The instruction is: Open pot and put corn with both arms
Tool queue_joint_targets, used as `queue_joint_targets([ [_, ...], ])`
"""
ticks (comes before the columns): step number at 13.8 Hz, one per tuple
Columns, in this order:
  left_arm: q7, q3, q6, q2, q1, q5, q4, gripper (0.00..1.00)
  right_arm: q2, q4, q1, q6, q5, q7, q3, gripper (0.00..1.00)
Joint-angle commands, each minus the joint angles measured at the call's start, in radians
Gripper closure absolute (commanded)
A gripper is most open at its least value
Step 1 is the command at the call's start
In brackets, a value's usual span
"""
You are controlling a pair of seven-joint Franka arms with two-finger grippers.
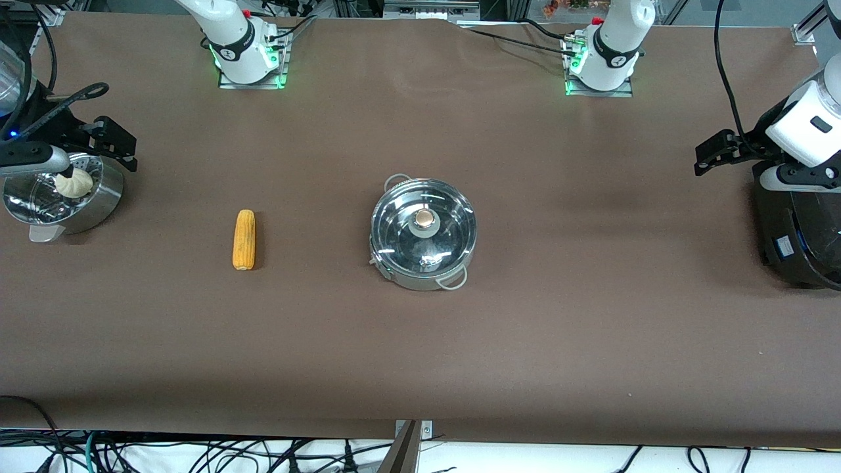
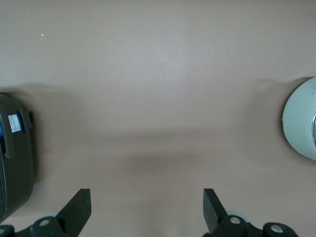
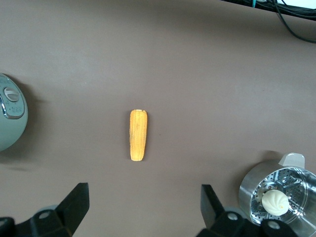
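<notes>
The pot (image 1: 424, 233) sits at the middle of the table (image 1: 525, 341), its glass lid (image 1: 424, 223) on and the tan knob (image 1: 425, 217) centred on top. The corn (image 1: 244, 239) lies flat on the table toward the right arm's end, well apart from the pot. Out at that end, the right gripper (image 3: 143, 210) hangs in the air, fingers spread wide and empty, with the corn in its wrist view and the steamer bowl (image 1: 62, 200) with its white bun (image 1: 73, 184) nearby. The left gripper (image 2: 147, 210) hovers wide open and empty at the left arm's end, by what looks like the black rice cooker (image 1: 798, 236).
</notes>
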Motion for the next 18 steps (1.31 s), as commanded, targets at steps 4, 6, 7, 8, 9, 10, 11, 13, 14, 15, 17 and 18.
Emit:
queue_joint_targets([
  [4,0.017,0.001,-0.025,0.016,-0.005,0.02,0.036,0.0,-0.001,0.008,0.003,-0.011,-0.007,0.009,0.001,0.0],
  [6,0.015,0.001,-0.025,0.016,-0.005,0.02,0.036,0.0,0.002,0.002,0.0,-0.013,-0.009,0.007,0.001,0.0],
  [7,0.015,0.001,-0.025,0.016,-0.005,0.02,0.036,0.0,0.002,0.003,-0.002,-0.011,-0.007,0.006,-0.002,0.0],
  [8,0.015,0.001,-0.025,0.016,-0.005,0.02,0.036,0.0,0.0,0.005,0.0,-0.013,-0.009,0.004,-0.002,0.0],
  [9,0.015,0.001,-0.025,0.016,-0.005,0.021,0.036,0.0,0.0,0.005,-0.002,-0.011,-0.009,0.003,-0.002,0.0],
  [10,0.015,0.001,-0.025,0.016,-0.005,0.02,0.036,0.0,0.002,0.006,-0.004,-0.011,-0.007,0.006,-0.007,0.0],
  [11,0.012,0.001,-0.025,0.016,-0.005,0.02,0.036,0.0,0.002,0.005,-0.002,-0.011,-0.007,0.009,-0.006,0.0],
  [13,0.009,0.0,-0.027,0.019,-0.005,0.005,0.031,0.0,0.002,0.005,0.006,-0.013,-0.01,0.007,-0.003,0.0],
  [14,0.011,0.0,-0.028,0.021,-0.007,0.003,0.027,0.0,0.002,0.005,0.006,-0.011,-0.007,0.007,-0.002,0.0],
  [15,0.011,-0.002,-0.042,0.031,-0.009,-0.005,0.024,0.0,0.002,0.005,0.004,-0.013,-0.007,0.006,-0.002,0.0],
  [17,0.017,-0.002,-0.1,0.047,-0.036,-0.035,0.027,0.0,0.002,0.006,0.001,-0.013,-0.009,0.004,-0.004,0.0],
  [18,0.009,-0.002,-0.111,0.048,-0.064,-0.038,0.027,0.0,0.0,0.009,0.0,-0.013,-0.013,0.003,-0.006,0.0],
])
